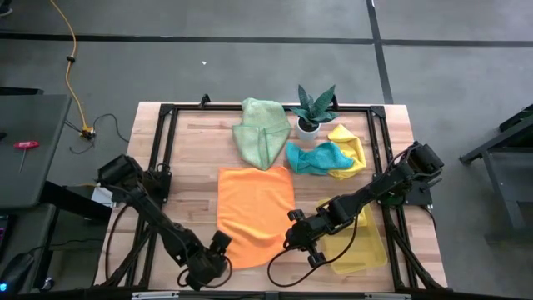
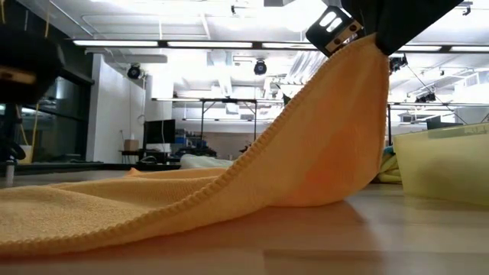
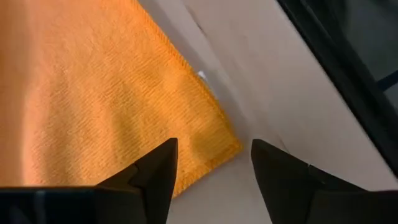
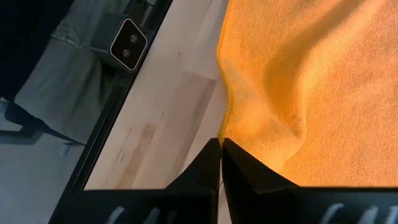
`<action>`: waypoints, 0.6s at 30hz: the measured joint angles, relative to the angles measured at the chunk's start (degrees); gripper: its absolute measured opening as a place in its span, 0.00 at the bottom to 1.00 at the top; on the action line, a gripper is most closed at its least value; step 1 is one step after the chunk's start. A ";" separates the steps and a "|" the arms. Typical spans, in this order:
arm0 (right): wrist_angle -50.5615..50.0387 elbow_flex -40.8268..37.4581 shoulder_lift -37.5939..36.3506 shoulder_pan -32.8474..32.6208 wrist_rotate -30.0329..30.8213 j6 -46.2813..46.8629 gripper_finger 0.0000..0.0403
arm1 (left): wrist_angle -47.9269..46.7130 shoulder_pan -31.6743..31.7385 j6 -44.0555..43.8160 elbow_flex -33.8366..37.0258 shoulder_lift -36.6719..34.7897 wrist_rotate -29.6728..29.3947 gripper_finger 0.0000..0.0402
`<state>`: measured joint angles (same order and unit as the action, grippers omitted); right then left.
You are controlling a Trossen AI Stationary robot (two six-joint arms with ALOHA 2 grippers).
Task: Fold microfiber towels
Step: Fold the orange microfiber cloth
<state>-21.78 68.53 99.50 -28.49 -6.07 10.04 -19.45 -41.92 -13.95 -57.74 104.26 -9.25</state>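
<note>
The left end effector [image 1: 218, 250] is seen with its fingers [image 3: 158, 171] spread wide, holding nothing, just above the near left corner of the orange towel [image 1: 254, 212]. The right end effector [image 1: 297, 236] is closed on the near right edge of this towel, which is lifted there. The rest of the towel is spread flat on the tabletop [image 1: 191, 142], in the middle.

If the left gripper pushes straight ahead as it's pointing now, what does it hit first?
Most likely the near corner of the orange towel, lying just ahead of the open left gripper; bare table lies beyond. Depth is hard to judge.
</note>
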 joint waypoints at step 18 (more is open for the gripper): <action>-0.19 0.00 0.00 0.39 -0.20 -0.50 0.00 | -1.03 -1.22 6.94 -2.23 2.84 -5.31 0.30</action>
<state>-21.98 68.53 99.50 -28.10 -6.26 9.54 -20.48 -43.14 -7.01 -59.96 107.10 -14.57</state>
